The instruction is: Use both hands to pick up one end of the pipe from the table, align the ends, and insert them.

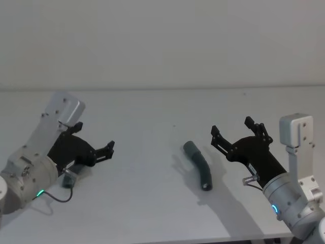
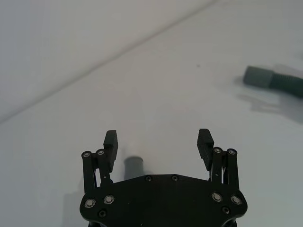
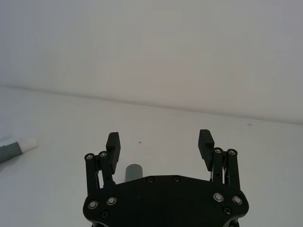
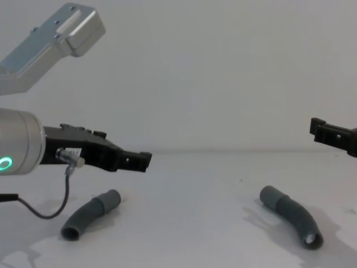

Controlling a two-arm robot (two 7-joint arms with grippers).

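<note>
From my remote station, the black plastic parallel-jaw left gripper (image 2: 157, 138) hung above the left side of the plain matte white table (image 1: 152, 109). Its jaws were spread wide with nothing between them. Below it lay the slimmer dark grey curved hose piece (image 4: 89, 215), ribbed along its middle, flat on the table and clear of the fingers. On the left wrist feed, its smooth round cuff (image 2: 134, 165) poked out from under the palm.

A small white label (image 4: 70, 152) sat on the side of the left gripper, but its print was too small for me to read. A green light ring (image 4: 4, 163) glowed on the silver-grey left arm (image 4: 50, 33). A thin dark cable (image 4: 47, 211) drooped in a loop below the wrist, close to the slimmer piece.

The black right gripper (image 3: 159, 138) was over the right side of the table, its jaws likewise wide apart and empty. The thicker dark grey curved hose piece (image 1: 199, 166) lay on the table just to its left, not touching it. One cuff pointed toward the far side and the open end (image 4: 312, 240) toward the near edge. On the right wrist feed, a grey cuff (image 3: 134, 171) showed just past the palm. The two hose pieces lay well apart, one under each arm.
</note>
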